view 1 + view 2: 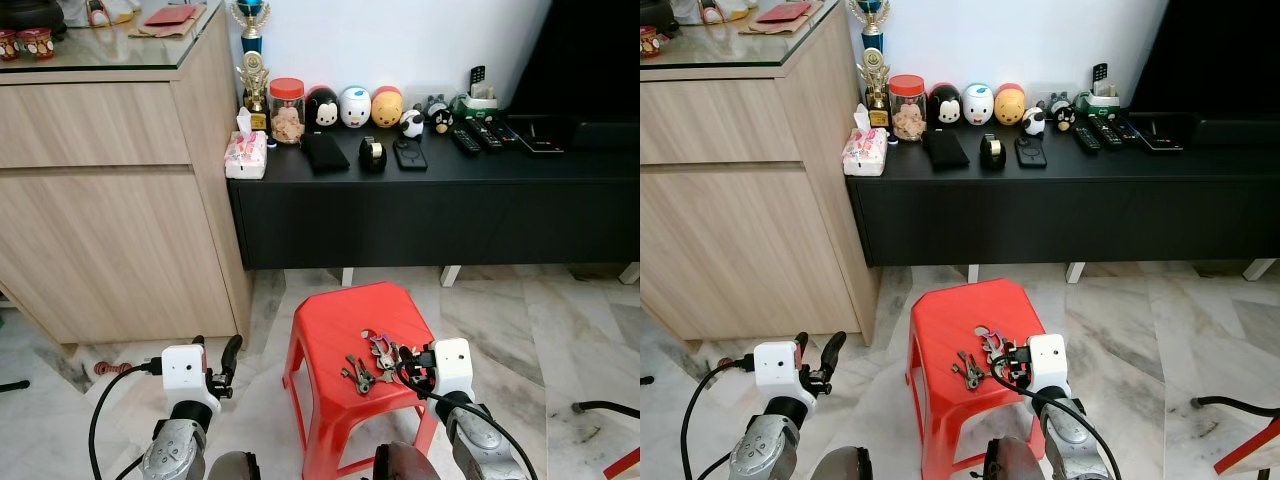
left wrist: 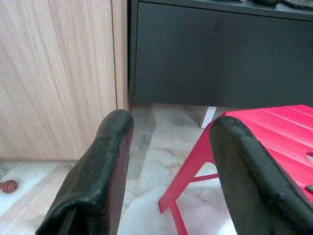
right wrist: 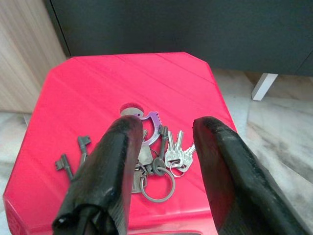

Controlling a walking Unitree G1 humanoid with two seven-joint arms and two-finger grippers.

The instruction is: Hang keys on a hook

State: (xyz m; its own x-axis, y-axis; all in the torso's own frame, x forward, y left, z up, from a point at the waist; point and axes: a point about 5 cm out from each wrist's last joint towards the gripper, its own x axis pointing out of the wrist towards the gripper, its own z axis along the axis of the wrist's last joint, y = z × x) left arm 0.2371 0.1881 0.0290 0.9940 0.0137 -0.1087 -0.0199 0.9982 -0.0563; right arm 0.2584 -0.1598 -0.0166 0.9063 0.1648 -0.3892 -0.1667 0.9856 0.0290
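A bunch of keys [image 1: 378, 352] with a purple clip and metal rings lies on the seat of a red plastic stool [image 1: 335, 320], towards its front right. Two darker keys [image 3: 73, 154] lie just left of the bunch. My right gripper [image 1: 403, 362] is open at the right side of the bunch and low over the seat. In the right wrist view the keys [image 3: 159, 152] show between and just beyond its two black fingers [image 3: 110, 166]. My left gripper [image 1: 215, 352] is open over the floor, left of the stool, holding nothing.
A low black console [image 1: 430, 200] carrying a jar, toy figures, remotes and a tissue pack runs along the wall behind the stool. A tall wooden cabinet [image 1: 100, 200] stands at the left. Marble floor surrounds the stool, with black cables at both sides.
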